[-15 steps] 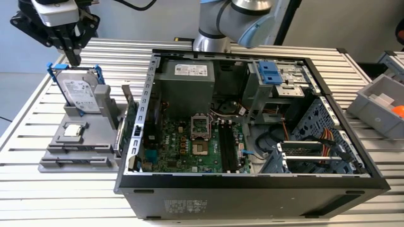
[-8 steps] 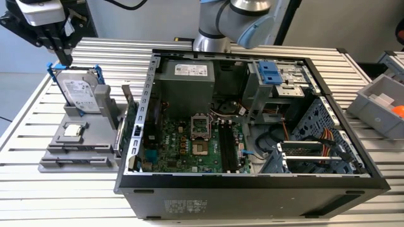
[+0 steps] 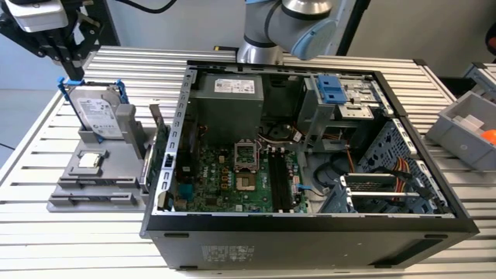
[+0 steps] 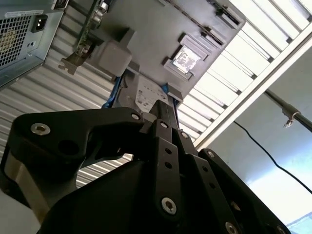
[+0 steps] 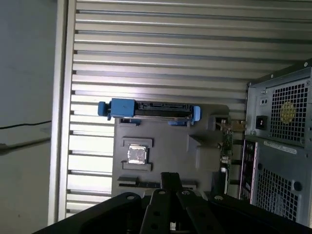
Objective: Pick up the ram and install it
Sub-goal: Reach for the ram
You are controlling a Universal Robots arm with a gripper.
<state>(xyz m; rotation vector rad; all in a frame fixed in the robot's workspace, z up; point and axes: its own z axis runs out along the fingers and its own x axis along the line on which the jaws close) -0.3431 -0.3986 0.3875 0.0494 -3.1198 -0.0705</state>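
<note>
The claw [image 3: 75, 74] is hanging closed, its fingers [image 4: 164, 116] pressing together with nothing that I can see between them, above the grey holder [image 5: 165, 146] that is sitting on the slatted bench [image 3: 93, 238]. Just below it a hard drive [image 3: 99, 116] with blue rails is standing upright in the holder, and a small silver chip [image 5: 137, 155] is lying near it. A green card [image 3: 160, 163] is standing between the holder and the open computer case [image 3: 310, 232]. Where the ram is sitting I cannot tell
</note>
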